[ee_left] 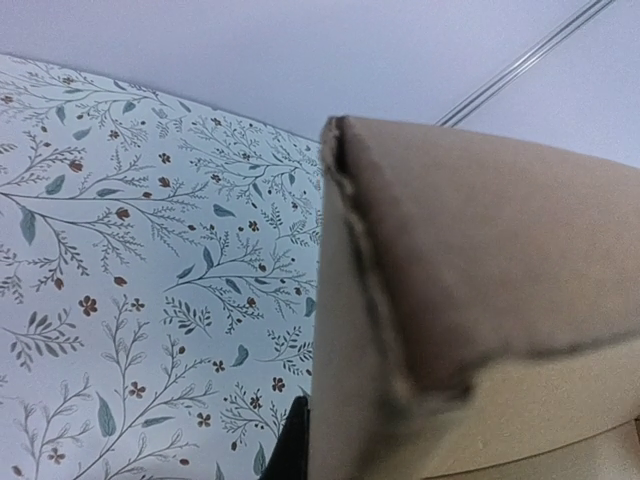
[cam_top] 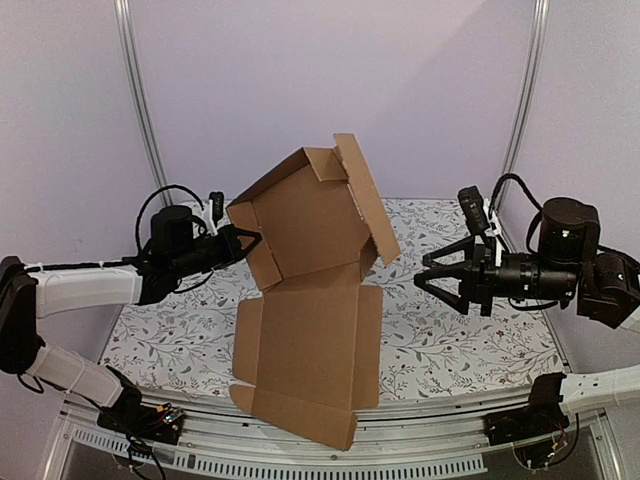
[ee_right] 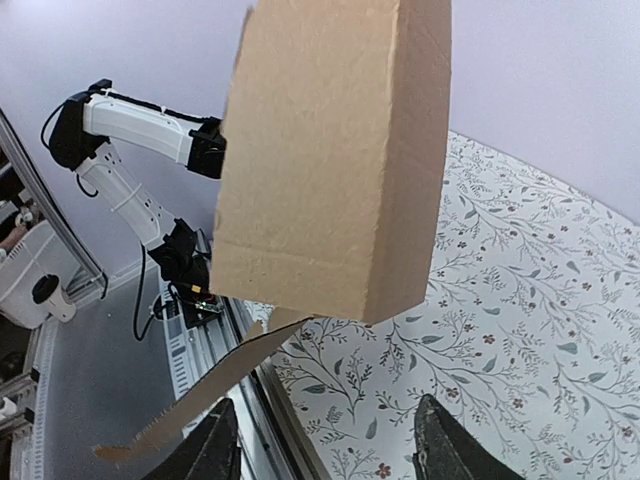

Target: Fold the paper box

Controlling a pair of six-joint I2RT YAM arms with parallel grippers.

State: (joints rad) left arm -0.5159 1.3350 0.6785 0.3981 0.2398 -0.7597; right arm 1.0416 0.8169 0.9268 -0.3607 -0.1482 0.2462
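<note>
Top external view: two arms face each other across a floral-patterned desk (cam_top: 460, 350), with one cardboard sheet between them.
Task item: paper box (cam_top: 310, 340), plain brown corrugated cardboard, partly folded, at the middle of the desk.
Near half of the sheet: hangs in the air above the desk. Its near flap reaches past the desk's near edge.
Far half of the sheet: raised off the desk and tilted, inner face toward the camera. Its side flaps are turned inward, and the right flap slants out toward the right arm.
Left side: left gripper (cam_top: 248, 245) is at the left edge of the raised half, jaws closed on the side flap there.
Left wrist view: cardboard fills the right half at very close range. One dark finger (ee_left: 292, 445) shows against it at the bottom.
Right side: right gripper (cam_top: 437, 281) hovers above the desk to the right of the box, apart from the cardboard.
Right wrist view: jaws spread wide with nothing between them. The raised cardboard is ahead, and the left arm is beyond it.
</note>
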